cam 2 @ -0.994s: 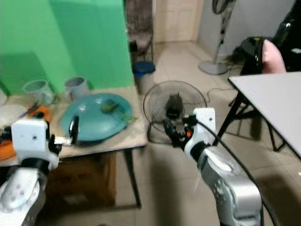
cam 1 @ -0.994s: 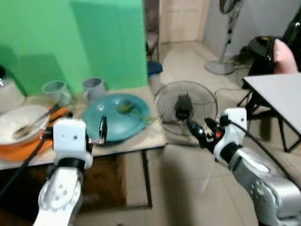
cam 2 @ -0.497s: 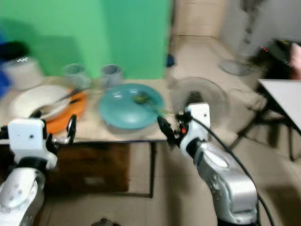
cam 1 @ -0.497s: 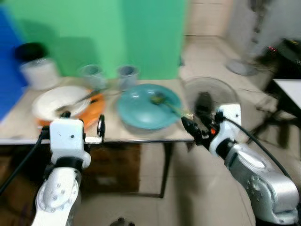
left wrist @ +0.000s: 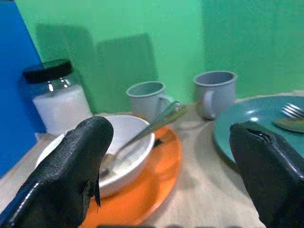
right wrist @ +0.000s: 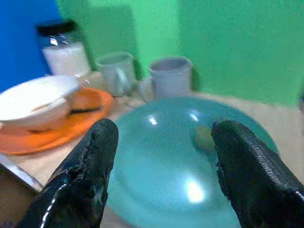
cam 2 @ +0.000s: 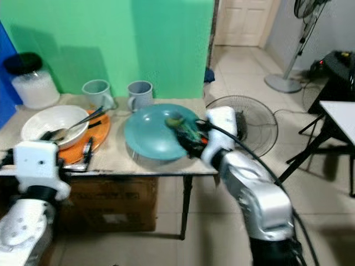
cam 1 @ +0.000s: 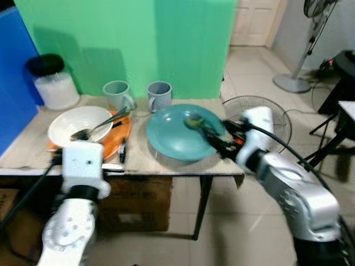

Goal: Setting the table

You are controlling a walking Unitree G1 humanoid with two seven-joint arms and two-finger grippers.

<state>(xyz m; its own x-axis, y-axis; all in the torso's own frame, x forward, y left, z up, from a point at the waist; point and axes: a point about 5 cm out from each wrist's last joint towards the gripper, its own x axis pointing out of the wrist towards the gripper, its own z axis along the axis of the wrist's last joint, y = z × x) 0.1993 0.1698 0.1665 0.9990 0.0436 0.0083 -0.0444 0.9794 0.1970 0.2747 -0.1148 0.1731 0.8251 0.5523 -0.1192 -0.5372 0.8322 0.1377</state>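
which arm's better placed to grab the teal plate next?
Right. The right gripper is open and already over the near right edge of the teal plate, with the plate framed between its fingers in the right wrist view. The left gripper hangs by the table edge in front of the orange plate, off to the side.

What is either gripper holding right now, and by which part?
Nothing. The right gripper is open over the round teal plate; the left gripper is open before the white bowl on the orange plate.
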